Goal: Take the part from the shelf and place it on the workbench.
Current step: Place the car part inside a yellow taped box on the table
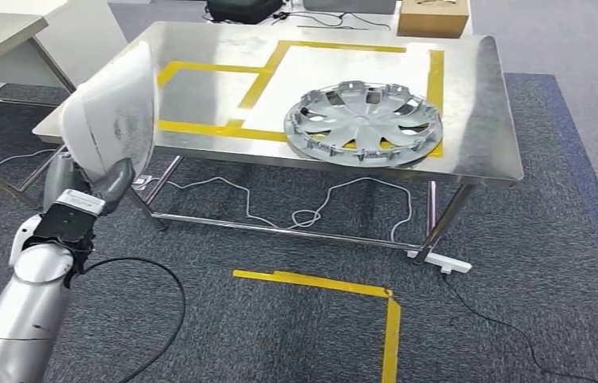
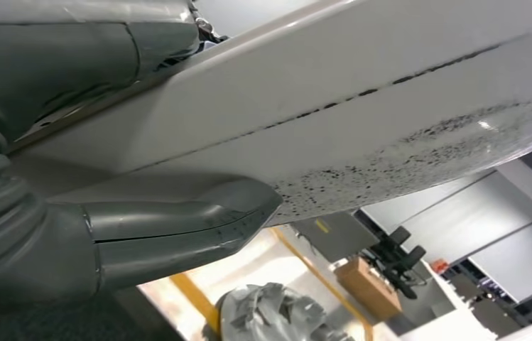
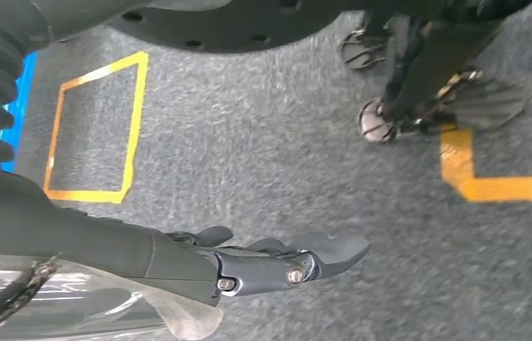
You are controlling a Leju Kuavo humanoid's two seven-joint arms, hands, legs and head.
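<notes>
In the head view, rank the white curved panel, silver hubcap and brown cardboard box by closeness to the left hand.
1. White curved panel: held in the left hand.
2. Silver hubcap: on the steel table's right side.
3. Brown cardboard box: beyond the table's far edge.

Bright, even overhead light glares off the steel table (image 1: 471,120); the right wrist view is slightly motion-blurred.

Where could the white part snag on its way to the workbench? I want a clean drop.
Nothing visible blocks the white part, gripped by the left hand, from the workbench. The hubcap fills its right side; the near-left stays bare.
</notes>
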